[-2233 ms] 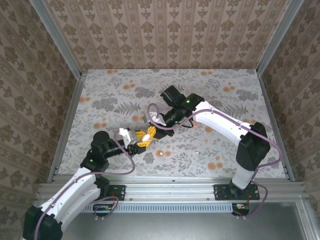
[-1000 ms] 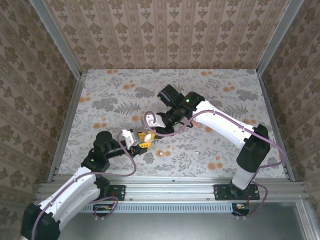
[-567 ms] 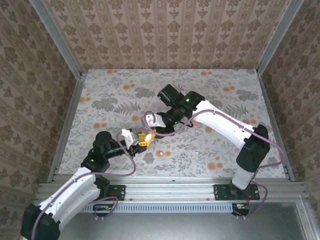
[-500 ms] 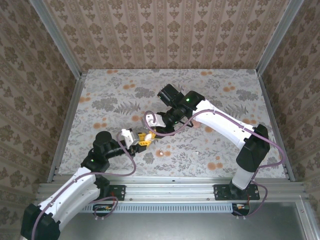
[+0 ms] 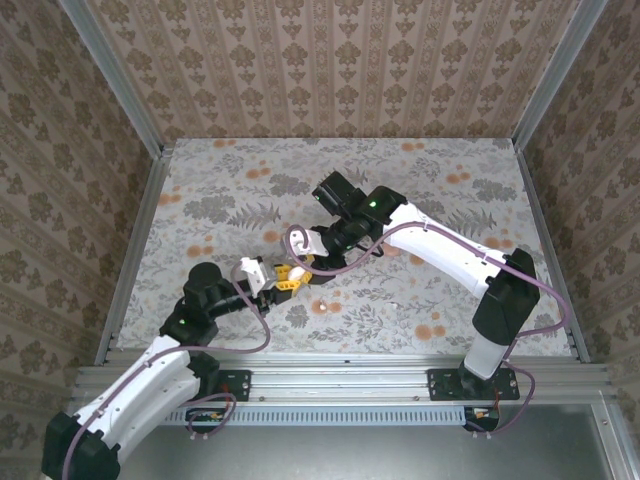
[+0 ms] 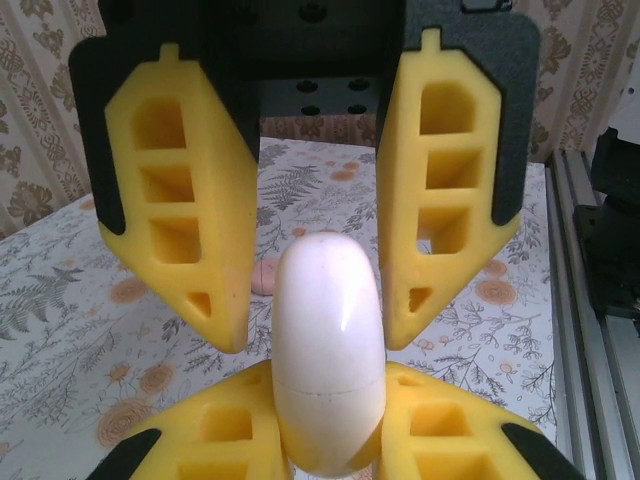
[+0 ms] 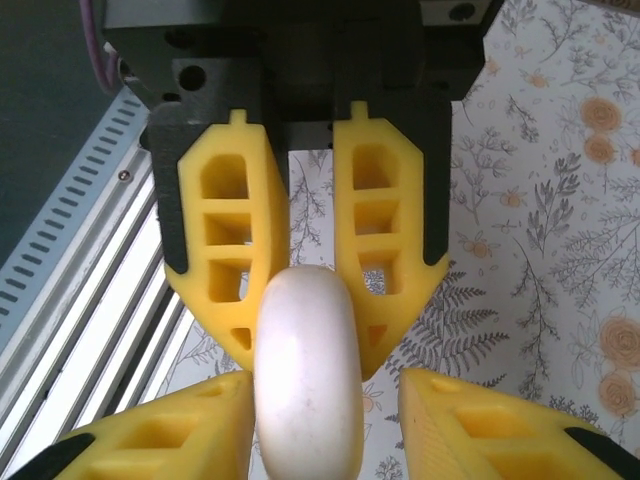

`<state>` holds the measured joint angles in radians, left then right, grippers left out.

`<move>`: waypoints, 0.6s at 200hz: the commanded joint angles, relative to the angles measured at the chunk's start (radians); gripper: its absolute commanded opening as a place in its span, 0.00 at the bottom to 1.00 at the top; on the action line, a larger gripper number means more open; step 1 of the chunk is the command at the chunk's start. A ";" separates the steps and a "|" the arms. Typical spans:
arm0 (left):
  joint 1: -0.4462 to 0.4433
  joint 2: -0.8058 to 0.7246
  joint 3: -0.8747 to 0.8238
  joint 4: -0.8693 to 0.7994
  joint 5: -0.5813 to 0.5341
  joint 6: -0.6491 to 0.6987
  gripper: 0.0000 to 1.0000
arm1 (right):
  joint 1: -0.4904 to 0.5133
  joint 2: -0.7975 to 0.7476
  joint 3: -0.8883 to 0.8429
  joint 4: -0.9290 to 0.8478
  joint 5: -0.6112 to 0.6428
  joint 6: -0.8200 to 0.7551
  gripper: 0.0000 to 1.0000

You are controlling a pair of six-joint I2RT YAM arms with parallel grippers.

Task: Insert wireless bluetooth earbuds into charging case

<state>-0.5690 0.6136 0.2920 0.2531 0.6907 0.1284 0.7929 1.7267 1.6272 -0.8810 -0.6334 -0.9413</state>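
Charging case (image 7: 306, 380) gripped by left hand (image 6: 328, 400); right hand (image 6: 315, 330) spread.

The left gripper (image 5: 284, 280) and right gripper (image 5: 303, 265) meet tip to tip at mid-table. A white oval piece (image 6: 328, 350) plugs the gap between them. The right arm (image 5: 450, 250) slants across the right side. The table (image 5: 220, 180) lies free at the far end and on the left, and walls (image 5: 330, 70) close three sides.

The glossy white oval shell (image 6: 328, 340) runs out of view at its lower end; behind it, a small salmon-pink disc (image 6: 262, 277) lies partly hidden.
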 commanded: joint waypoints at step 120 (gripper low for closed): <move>-0.008 -0.012 0.029 -0.035 0.000 0.025 0.00 | -0.084 -0.102 -0.049 0.215 -0.001 0.154 0.43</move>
<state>-0.5694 0.6128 0.2951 0.2260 0.6659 0.1333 0.7204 1.6516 1.5826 -0.7341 -0.6430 -0.8379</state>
